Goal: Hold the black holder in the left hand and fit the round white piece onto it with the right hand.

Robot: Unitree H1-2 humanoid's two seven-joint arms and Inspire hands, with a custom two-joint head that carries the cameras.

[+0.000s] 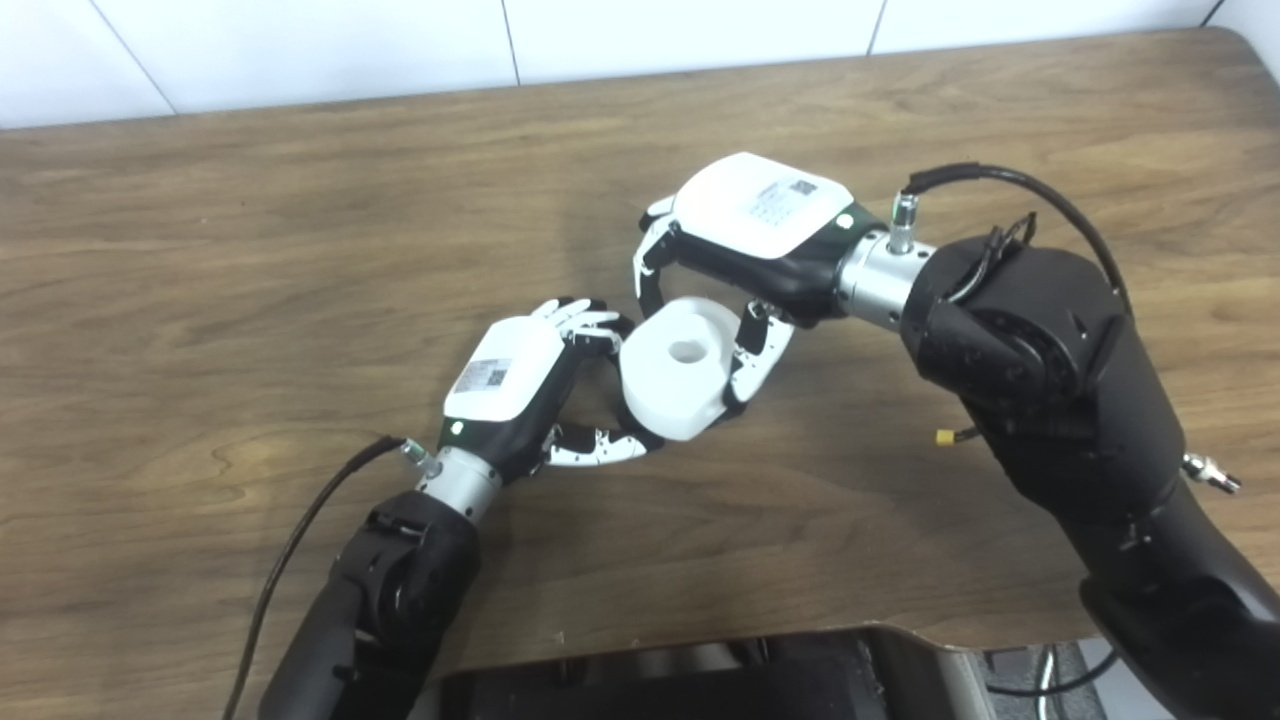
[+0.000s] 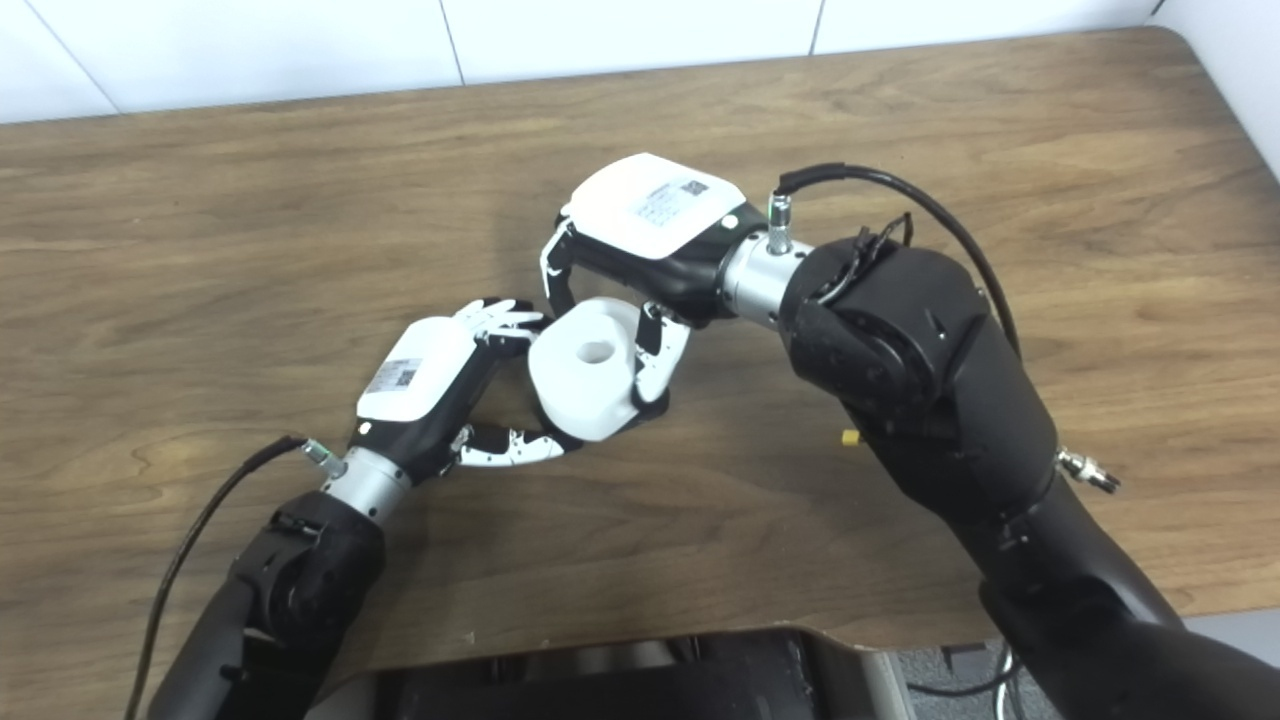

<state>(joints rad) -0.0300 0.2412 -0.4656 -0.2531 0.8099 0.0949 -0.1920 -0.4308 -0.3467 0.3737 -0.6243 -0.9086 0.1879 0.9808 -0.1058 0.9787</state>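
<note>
1. Left eye view: the right hand [image 1: 745, 235] comes in from the right and sits above the white piece [image 1: 678, 366], its fingers [image 1: 650, 270] curled down one side and its thumb down the other, so the piece is clasped between them.
2. The piece is a thick round roll with a hole in its top face, held near the middle of the table [image 1: 250, 250], tilted a little toward the camera.
3. The left hand [image 1: 520, 385] reaches up from the lower left; its fingers bend in at the piece's left edge and its thumb lies under the piece's lower edge.
4. I cannot make out the black holder; what the left hand grips, if anything, I can't tell.
5. Right eye view: same scene, shifted left. The right hand [image 2: 645, 220] clasps the piece [image 2: 590, 370] from above.
6. The left hand [image 2: 430, 385] touches the piece's left side, thumb stretched beneath it.
</note>
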